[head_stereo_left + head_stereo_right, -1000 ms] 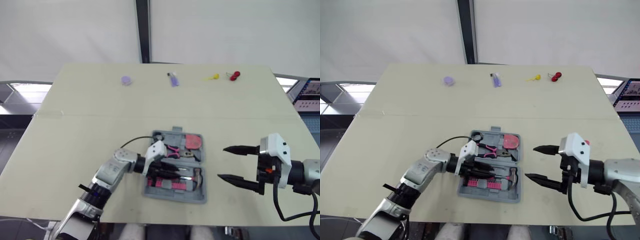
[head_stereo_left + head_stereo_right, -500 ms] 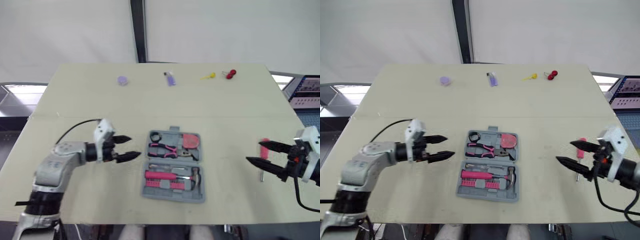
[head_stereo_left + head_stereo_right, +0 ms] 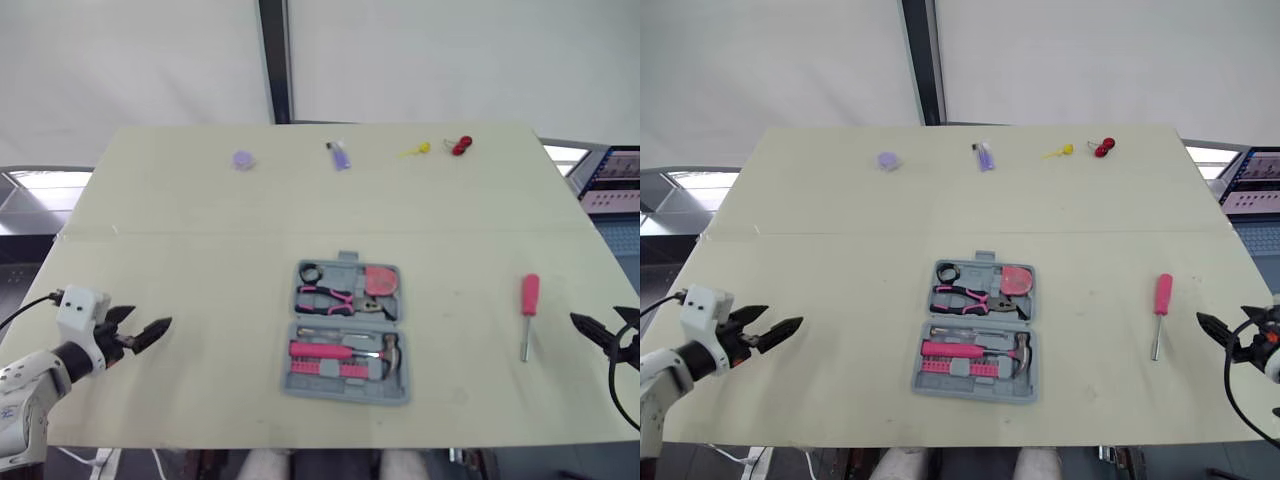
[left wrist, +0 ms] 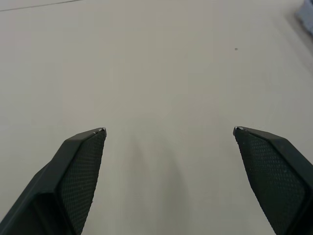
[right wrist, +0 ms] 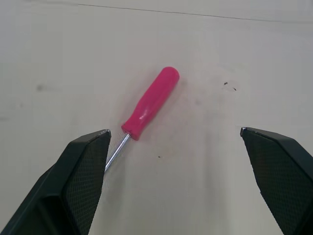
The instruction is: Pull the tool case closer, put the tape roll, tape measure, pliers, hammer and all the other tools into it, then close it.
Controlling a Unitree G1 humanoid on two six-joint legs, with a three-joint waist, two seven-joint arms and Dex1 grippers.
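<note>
Moved: both arms have drawn back from the tool case [image 3: 348,333] to the near corners of the table [image 3: 200,230], and a screwdriver [image 3: 527,300] now lies uncovered on the right.
Screwdriver: pink handle toward the far side, thin metal shaft pointing near; it lies flat, well apart from the case on its right.
Handling: likely light and rigid, and the round handle may roll. The middle of the handle is the best hold, since the shaft is thin and lies flush with the table.
Case: grey, open flat at the near middle. The far half holds the tape roll [image 3: 309,273], pliers [image 3: 330,297] and tape measure [image 3: 380,281]; the near half holds the hammer [image 3: 385,350].
Case handling: probably stiff plastic and heavier now it is loaded, so better slid than lifted. To close it, take the far half by its edge.
Right claw [image 5: 174,131]: spread wide and empty, with the screwdriver just ahead of it and untouched.
Left claw [image 3: 783,317]: spread, empty, over bare table at the near left.
Far edge: small purple [image 3: 242,159], yellow [image 3: 419,151] and red [image 3: 460,146] bits.
</note>
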